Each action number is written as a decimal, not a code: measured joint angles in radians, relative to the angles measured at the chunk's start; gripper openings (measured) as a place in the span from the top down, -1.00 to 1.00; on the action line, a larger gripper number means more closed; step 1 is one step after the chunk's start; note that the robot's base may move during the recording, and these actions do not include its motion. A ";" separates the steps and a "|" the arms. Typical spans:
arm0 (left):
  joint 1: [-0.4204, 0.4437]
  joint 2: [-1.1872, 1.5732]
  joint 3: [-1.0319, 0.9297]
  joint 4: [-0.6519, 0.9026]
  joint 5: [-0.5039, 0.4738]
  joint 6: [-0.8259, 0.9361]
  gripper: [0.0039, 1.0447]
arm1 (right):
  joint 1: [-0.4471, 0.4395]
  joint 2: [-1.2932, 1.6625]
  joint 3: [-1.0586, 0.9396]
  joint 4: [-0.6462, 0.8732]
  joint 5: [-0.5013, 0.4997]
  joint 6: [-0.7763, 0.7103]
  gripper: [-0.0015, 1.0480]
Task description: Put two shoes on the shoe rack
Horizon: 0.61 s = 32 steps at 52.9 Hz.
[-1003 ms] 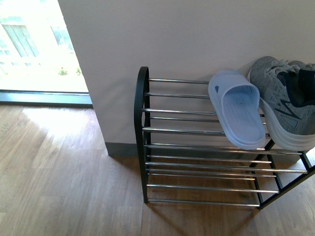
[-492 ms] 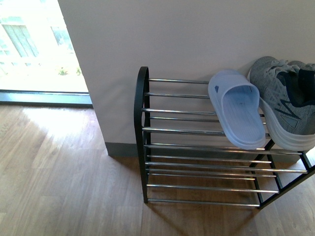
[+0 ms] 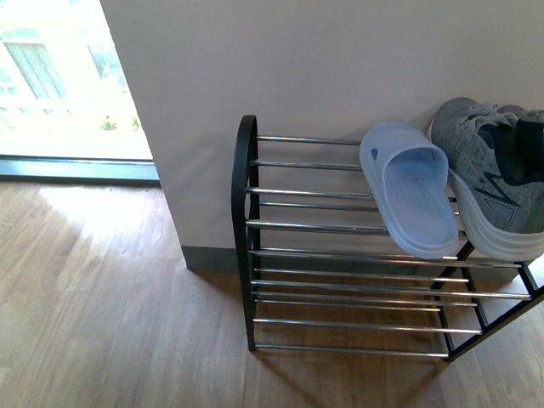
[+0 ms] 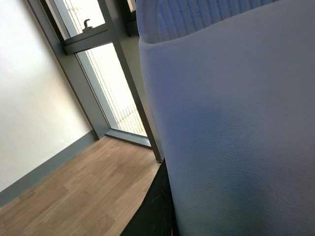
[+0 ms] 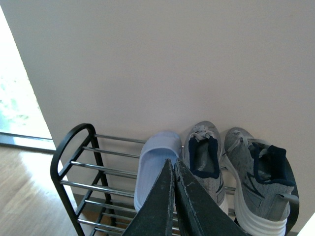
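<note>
Pale rubber slide (image 4: 231,128) fills the left wrist view, seemingly held though its fingers stay hidden, while the right gripper (image 5: 174,169) hangs closed, empty, near the shoe rack (image 5: 74,169).

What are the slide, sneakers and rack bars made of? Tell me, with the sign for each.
Slide sandal: apparently matte moulded rubber or foam, smooth and seamless. Sneakers: grey knit fabric, visible weave, laces, white rubbery soles. Rack bars: likely chromed metal, mirror glints; frame black, probably painted metal.
</note>
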 joint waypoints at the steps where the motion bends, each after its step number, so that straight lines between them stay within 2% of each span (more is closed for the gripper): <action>1: 0.000 0.000 0.000 0.000 0.000 0.000 0.96 | 0.000 0.000 0.000 0.000 0.000 0.000 0.97; 4: 0.000 0.000 0.000 0.000 0.000 0.000 0.96 | 0.000 -0.001 0.000 0.000 0.000 -0.001 0.93; 17: 0.000 -0.002 0.000 -0.003 0.005 -0.001 0.96 | 0.000 -0.001 0.000 0.000 0.000 0.000 -0.04; 18: 0.005 -0.025 0.006 -0.053 0.035 -0.033 0.96 | 0.000 -0.001 0.000 0.000 0.000 0.000 -0.11; 19: 0.020 -0.077 0.019 -0.199 0.113 -0.098 0.96 | 0.000 -0.001 0.000 0.000 0.000 0.000 -0.17; 20: 0.024 -0.098 0.024 -0.253 0.139 -0.136 0.96 | 0.000 -0.001 0.000 0.000 0.000 0.000 -0.24; 21: 0.035 -0.158 0.043 -0.406 0.208 -0.218 0.96 | 0.000 -0.002 0.000 0.000 0.001 0.000 -0.31; 24: 0.050 -0.243 0.072 -0.624 0.286 -0.367 0.96 | 0.000 -0.002 0.000 0.000 0.000 0.000 -0.47; 28: 0.080 -0.312 0.096 -0.820 0.330 -0.528 0.96 | 0.000 -0.002 0.000 0.000 0.000 0.000 -0.67; 32: 0.121 -0.348 0.110 -0.935 0.377 -0.641 0.96 | 0.000 -0.002 0.000 0.000 0.000 0.000 -0.84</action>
